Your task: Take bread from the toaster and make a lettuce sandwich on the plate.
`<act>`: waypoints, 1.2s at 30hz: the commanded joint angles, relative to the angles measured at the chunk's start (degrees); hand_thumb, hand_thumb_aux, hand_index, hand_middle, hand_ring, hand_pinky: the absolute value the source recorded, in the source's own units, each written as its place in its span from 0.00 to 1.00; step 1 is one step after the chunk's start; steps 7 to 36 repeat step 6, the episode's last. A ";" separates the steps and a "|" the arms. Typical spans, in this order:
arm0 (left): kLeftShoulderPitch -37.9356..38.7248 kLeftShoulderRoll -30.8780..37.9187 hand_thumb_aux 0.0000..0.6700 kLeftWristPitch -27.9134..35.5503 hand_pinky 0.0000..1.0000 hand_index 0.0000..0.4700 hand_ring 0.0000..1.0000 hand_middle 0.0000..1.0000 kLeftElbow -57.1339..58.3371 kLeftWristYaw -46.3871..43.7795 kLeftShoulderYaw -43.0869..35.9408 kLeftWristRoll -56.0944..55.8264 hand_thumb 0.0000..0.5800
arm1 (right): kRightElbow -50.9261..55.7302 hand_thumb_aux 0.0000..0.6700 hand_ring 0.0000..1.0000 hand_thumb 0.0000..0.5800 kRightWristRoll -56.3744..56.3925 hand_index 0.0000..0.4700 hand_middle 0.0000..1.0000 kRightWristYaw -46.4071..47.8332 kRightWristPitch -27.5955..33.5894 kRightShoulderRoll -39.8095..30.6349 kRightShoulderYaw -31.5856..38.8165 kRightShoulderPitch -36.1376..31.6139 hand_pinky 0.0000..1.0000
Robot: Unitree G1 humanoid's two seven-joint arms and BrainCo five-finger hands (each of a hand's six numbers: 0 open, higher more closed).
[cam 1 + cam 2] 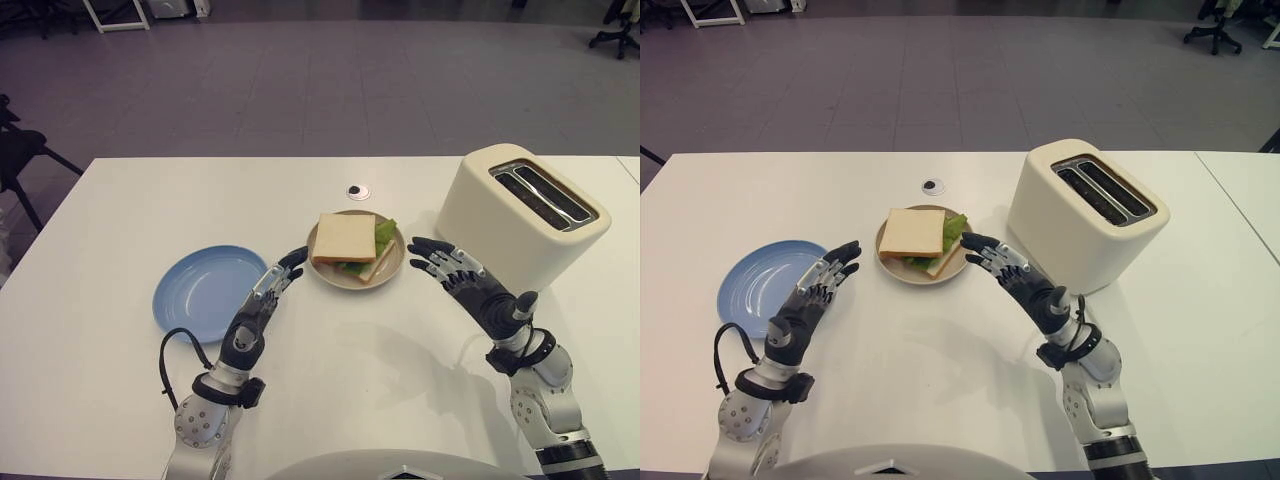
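Observation:
A sandwich [347,243] of two white bread slices with green lettuce [385,235] poking out on the right lies on a small beige plate [394,268] at the table's middle. The cream toaster [520,215] stands to the right, its two slots dark and without bread. My left hand [264,300] hovers just left of the plate with fingers stretched out, holding nothing. My right hand [455,272] hovers between plate and toaster, fingers spread toward the sandwich, also holding nothing.
A blue plate [205,290] lies bare to the left of my left hand. A small round black-and-white disc [358,191] sits on the white table [120,230] behind the sandwich. A black cable [175,350] loops near my left wrist.

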 commanded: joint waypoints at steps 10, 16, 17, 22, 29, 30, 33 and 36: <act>-1.64 -1.84 0.00 -0.83 0.00 0.00 0.00 0.00 1.05 -9.06 0.90 -12.58 0.00 | 0.04 0.00 0.00 0.00 8.27 0.00 0.00 4.26 5.07 3.06 -5.47 0.68 0.00; -1.64 -1.84 0.00 -0.83 0.00 0.00 0.00 0.00 1.05 -9.06 0.90 -12.58 0.00 | 0.04 0.00 0.00 0.00 8.27 0.00 0.00 4.26 5.07 3.06 -5.47 0.68 0.00; -1.64 -1.84 0.00 -0.83 0.00 0.00 0.00 0.00 1.05 -9.06 0.90 -12.58 0.00 | 0.04 0.00 0.00 0.00 8.27 0.00 0.00 4.26 5.07 3.06 -5.47 0.68 0.00; -1.64 -1.84 0.00 -0.83 0.00 0.00 0.00 0.00 1.05 -9.06 0.90 -12.58 0.00 | 0.04 0.00 0.00 0.00 8.27 0.00 0.00 4.26 5.07 3.06 -5.47 0.68 0.00; -1.64 -1.84 0.00 -0.83 0.00 0.00 0.00 0.00 1.05 -9.06 0.90 -12.58 0.00 | 0.04 0.00 0.00 0.00 8.27 0.00 0.00 4.26 5.07 3.06 -5.47 0.68 0.00; -1.64 -1.84 0.00 -0.83 0.00 0.00 0.00 0.00 1.05 -9.06 0.90 -12.58 0.00 | 0.04 0.00 0.00 0.00 8.27 0.00 0.00 4.26 5.07 3.06 -5.47 0.68 0.00; -1.64 -1.84 0.00 -0.83 0.00 0.00 0.00 0.00 1.05 -9.06 0.90 -12.58 0.00 | 0.04 0.00 0.00 0.00 8.27 0.00 0.00 4.26 5.07 3.06 -5.47 0.68 0.00; -1.64 -1.84 0.00 -0.83 0.00 0.00 0.00 0.00 1.05 -9.06 0.90 -12.58 0.00 | 0.04 0.00 0.00 0.00 8.27 0.00 0.00 4.26 5.07 3.06 -5.47 0.68 0.00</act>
